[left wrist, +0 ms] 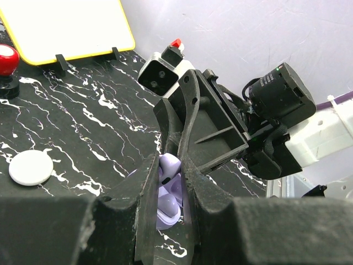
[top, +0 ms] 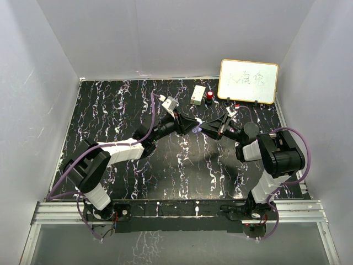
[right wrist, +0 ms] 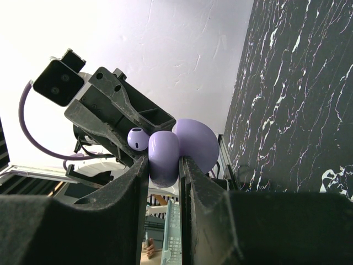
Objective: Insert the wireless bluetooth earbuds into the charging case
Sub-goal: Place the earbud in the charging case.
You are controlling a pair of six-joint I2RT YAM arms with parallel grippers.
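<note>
My two grippers meet above the middle of the table. My right gripper [top: 204, 128] [right wrist: 164, 161] is shut on the lilac charging case [right wrist: 164, 152], whose lid [right wrist: 197, 141] stands open. My left gripper [top: 186, 125] [left wrist: 171, 163] is shut on one lilac earbud [left wrist: 170, 165], also visible in the right wrist view [right wrist: 138, 138], and holds it right at the case's open side [left wrist: 167, 208]. A rounded lilac shape sits in the case below it; I cannot tell whether it is the second earbud. In the top view only a lilac speck [top: 196, 128] shows between the fingers.
A yellow-framed whiteboard [top: 248, 81] stands at the back right, with a red button [top: 210, 96] and a white box [top: 198, 94] to its left. A white round puck [left wrist: 31, 168] lies on the black marbled table [top: 110, 121]. White walls enclose the table.
</note>
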